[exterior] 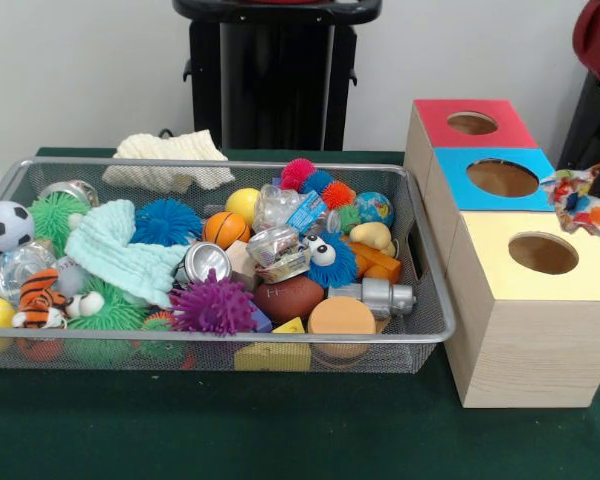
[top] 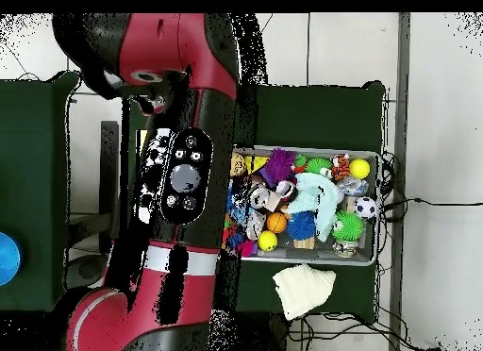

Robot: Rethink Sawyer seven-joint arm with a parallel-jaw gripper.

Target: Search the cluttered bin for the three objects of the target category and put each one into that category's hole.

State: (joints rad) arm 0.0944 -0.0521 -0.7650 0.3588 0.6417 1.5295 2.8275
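Green cloth covers the table (exterior: 280,430), with the robot's pedestal at the far side; from overhead the red and black arm (top: 179,177) spreads over the box end of the table, and at the right edge of the front view the gripper is pinched on a multicoloured bundle, well above the table. Beside it, the wire bin (exterior: 420,335) is heaped with balls, cans and plush; the yellow box (exterior: 540,340) touches its corner. A mint cloth (exterior: 120,250) drapes over part of the heap, and lifting or nudging it aside first would likely expose more. No rope toy shows plainly in the bin; the search should pass over the striped tiger (exterior: 40,295) and the purple spiky ball (exterior: 212,305). The hole (exterior: 543,253) lies open; the frayed multicoloured bundle (exterior: 580,200) in the gripper may be one rope toy.
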